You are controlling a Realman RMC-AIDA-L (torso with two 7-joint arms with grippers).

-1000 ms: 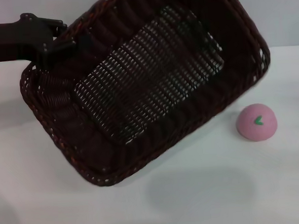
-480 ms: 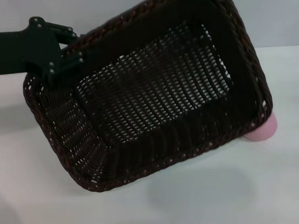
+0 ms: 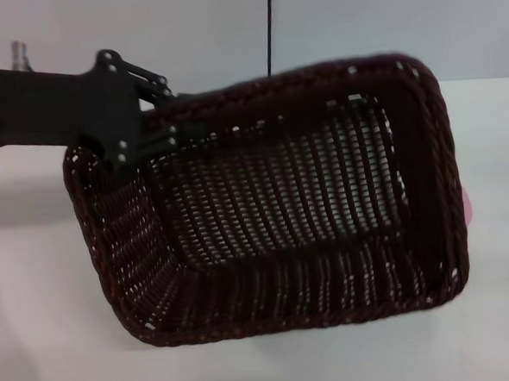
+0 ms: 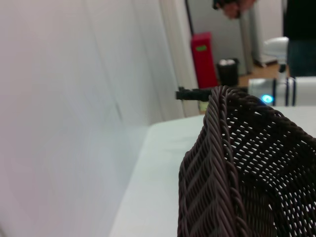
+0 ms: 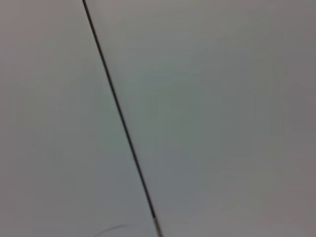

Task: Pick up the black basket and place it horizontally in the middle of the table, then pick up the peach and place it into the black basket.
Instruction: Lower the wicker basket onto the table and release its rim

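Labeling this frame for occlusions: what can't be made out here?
- The peach: head view, only a pink sliver shows past the black basket.
- Left gripper: on the basket's rim, fingertips lost against the dark weave.
- Basket's underside and any gap to the table: hidden by the basket.
- Right gripper: out of the head view; its wrist camera shows only wall and a thin seam.

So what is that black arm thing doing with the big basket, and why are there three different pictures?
That black arm is part of a robot with two arms. Its left end effector is clamped on the rim of the black basket, holding it above the white table.

One picture comes from a camera on the robot's head, looking down. One comes from a camera on the left wrist, so you see the basket's braided rim very close. The last comes from the right wrist; it shows only a plain wall and a thin black seam, but that arm is in sight in the left wrist picture.

The pink sliver by the basket's edge is the peach, mostly hidden.
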